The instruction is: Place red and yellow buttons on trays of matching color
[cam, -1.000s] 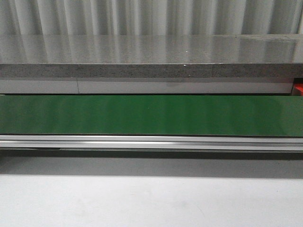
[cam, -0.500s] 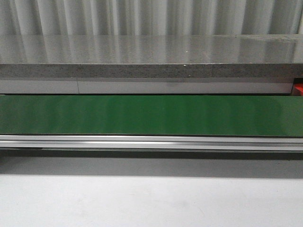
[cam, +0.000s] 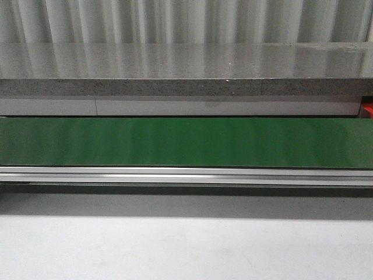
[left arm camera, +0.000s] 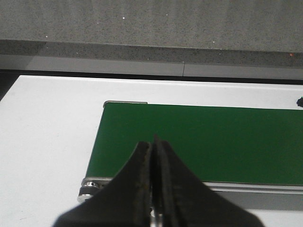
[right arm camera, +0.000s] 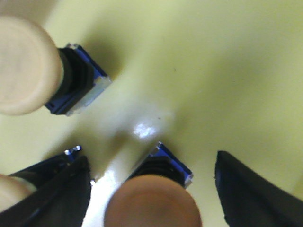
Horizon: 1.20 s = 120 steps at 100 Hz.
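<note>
Start with the green conveyor belt [cam: 186, 142]: in the front view it carries no button, and neither arm appears there. Behind it runs the grey counter [cam: 186, 64]; a small red object [cam: 368, 109] shows at the right edge, too cropped to identify. In the left wrist view, the left fingers [left arm camera: 153, 146] are pressed together with nothing between them, hovering over the near end of the belt. In the right wrist view, the yellow tray [right arm camera: 222, 71] fills the frame. The right fingers [right arm camera: 151, 189] stand spread apart, and a button with a yellowish cap [right arm camera: 152, 201] sits between them on the tray, not gripped by either finger as far as you can see. A second button [right arm camera: 28, 66] lies beyond the fingers, and a third [right arm camera: 12, 191] sits just beside one finger. Judge that at least three buttons are placed on yellow; the red tray's status cannot be told. The buttons stand upright: each long axis runs from the blue-edged base to the cap, with the caps pointing up toward the camera.
</note>
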Each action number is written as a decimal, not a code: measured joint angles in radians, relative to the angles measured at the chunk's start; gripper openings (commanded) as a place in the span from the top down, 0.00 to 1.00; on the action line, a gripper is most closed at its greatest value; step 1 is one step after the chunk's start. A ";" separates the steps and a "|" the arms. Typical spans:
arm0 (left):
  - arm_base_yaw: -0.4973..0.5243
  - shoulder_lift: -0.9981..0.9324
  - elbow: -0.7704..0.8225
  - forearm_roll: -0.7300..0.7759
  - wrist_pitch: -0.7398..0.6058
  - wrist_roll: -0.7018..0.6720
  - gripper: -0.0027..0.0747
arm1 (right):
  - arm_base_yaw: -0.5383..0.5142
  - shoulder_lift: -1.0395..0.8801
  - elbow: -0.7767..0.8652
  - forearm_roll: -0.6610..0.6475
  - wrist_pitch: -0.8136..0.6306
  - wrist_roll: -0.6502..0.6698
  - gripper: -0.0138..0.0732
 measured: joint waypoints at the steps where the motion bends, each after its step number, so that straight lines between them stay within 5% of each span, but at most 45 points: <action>1: 0.000 0.000 0.000 0.000 0.000 0.000 0.99 | 0.000 -0.009 0.000 0.000 0.000 0.000 0.20; 42: 0.000 0.000 0.000 0.000 0.000 0.000 0.99 | 0.069 -0.360 0.000 -0.002 0.060 0.000 0.21; 88: 0.000 0.000 0.000 0.002 0.000 0.000 0.99 | 0.625 -0.771 0.017 -0.002 0.082 -0.161 0.23; 100: 0.000 0.000 0.000 0.002 0.000 0.000 0.99 | 0.723 -0.862 0.064 -0.002 0.084 -0.215 0.40; 120: 0.000 0.000 0.000 0.002 0.000 0.000 0.99 | 0.791 -0.997 0.165 -0.002 0.088 -0.241 0.89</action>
